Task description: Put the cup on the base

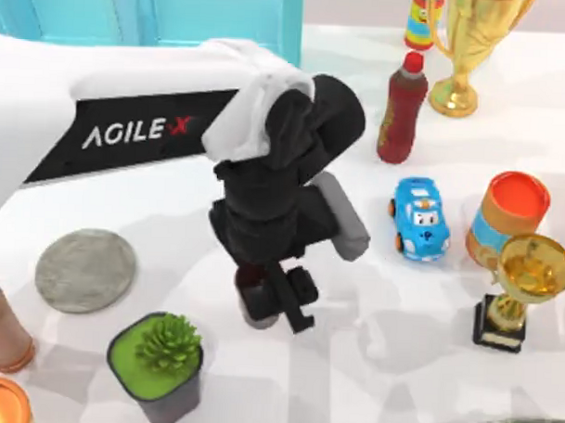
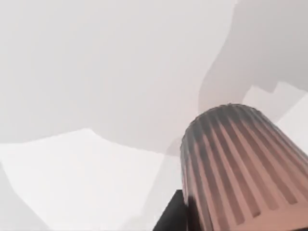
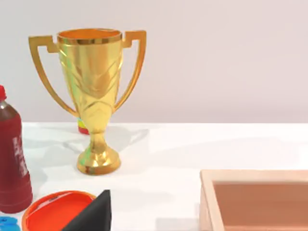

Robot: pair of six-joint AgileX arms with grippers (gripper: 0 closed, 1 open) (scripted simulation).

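Note:
The cup point(image 1: 250, 285) is a small reddish-brown ribbed tumbler near the table's middle, mostly hidden under my left arm. My left gripper point(image 1: 275, 299) is shut on the cup from above. In the left wrist view the cup point(image 2: 240, 168) fills the corner beside one dark finger point(image 2: 172, 214), with pale table behind it. The base point(image 1: 85, 270), a flat round grey disc, lies to the cup's left on the table, apart from it. A dark part of my right gripper point(image 3: 94, 214) shows beside an orange lid.
A potted plant point(image 1: 161, 356) stands between the base and the cup, nearer the front. To the right are a blue toy car point(image 1: 422, 216), an orange-topped can point(image 1: 510, 215), a small gold trophy point(image 1: 526, 276) and a red bottle point(image 1: 402, 109). A wooden box point(image 3: 260, 197) shows too.

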